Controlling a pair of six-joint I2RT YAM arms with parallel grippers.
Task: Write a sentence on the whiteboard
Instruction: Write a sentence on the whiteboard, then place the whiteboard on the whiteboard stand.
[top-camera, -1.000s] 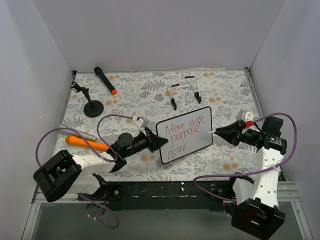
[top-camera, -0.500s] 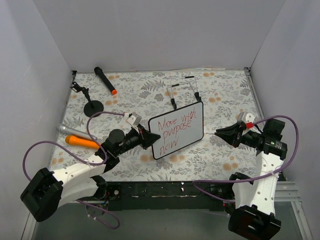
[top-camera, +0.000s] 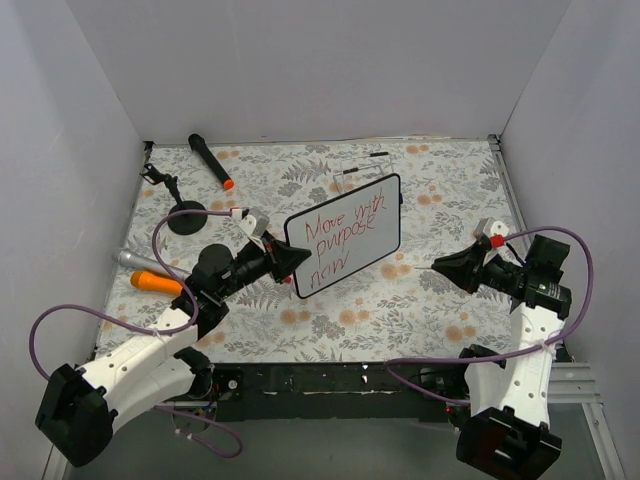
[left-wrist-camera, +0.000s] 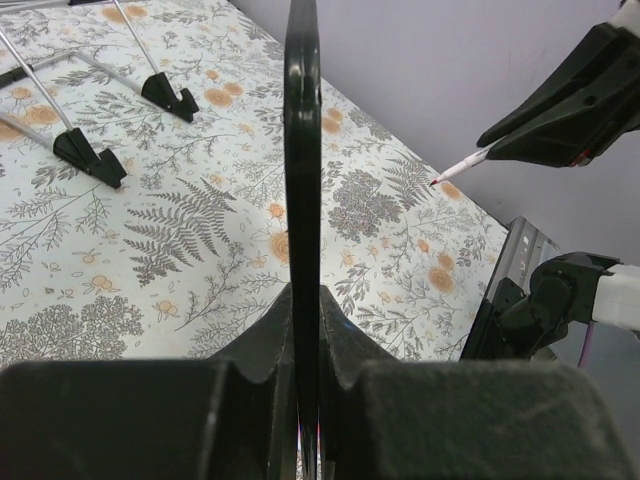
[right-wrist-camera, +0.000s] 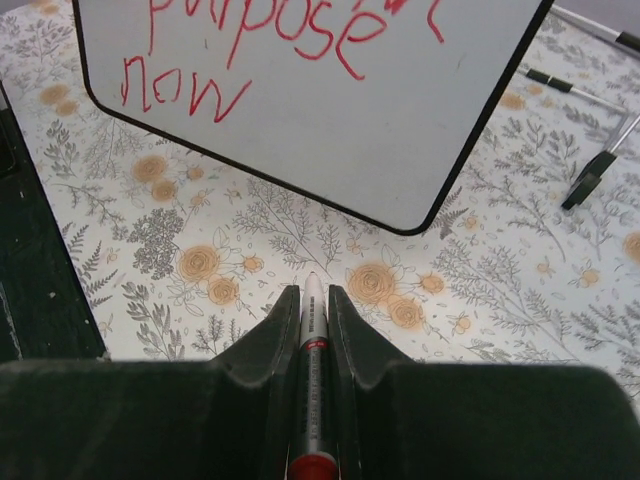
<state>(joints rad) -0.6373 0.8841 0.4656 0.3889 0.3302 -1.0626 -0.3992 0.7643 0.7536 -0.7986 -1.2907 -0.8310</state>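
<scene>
Starting on the left - the left gripper (top-camera: 291, 262) is pressed together on the near-left edge of the whiteboard (top-camera: 382, 243), pinching the thin black frame. The wrist view shows the board edge-on, clamped dead centre between the jaws. The board hangs tilted above the floral table, near its middle, just in front of the wire stand (left-wrist-camera: 168, 95). The sentence (top-camera: 341, 236) reads "Move with purpose now" in red, so the writing looks finished.

Judging by its look, this board is light and stiff, with a glossy face that would be slippery and ink that could smear. The frame edge is the place to hold it, clear of the lettering, and a one-sided pinch may let it swing.

Over to the right - the right gripper (top-camera: 447, 267) is closed around a red-capped marker (right-wrist-camera: 312, 330), tip pointing at the board but well apart from it.

Compared with a second ago, the board has travelled up and left, away from the marker tip it nearly touched. The right arm has barely moved.
</scene>
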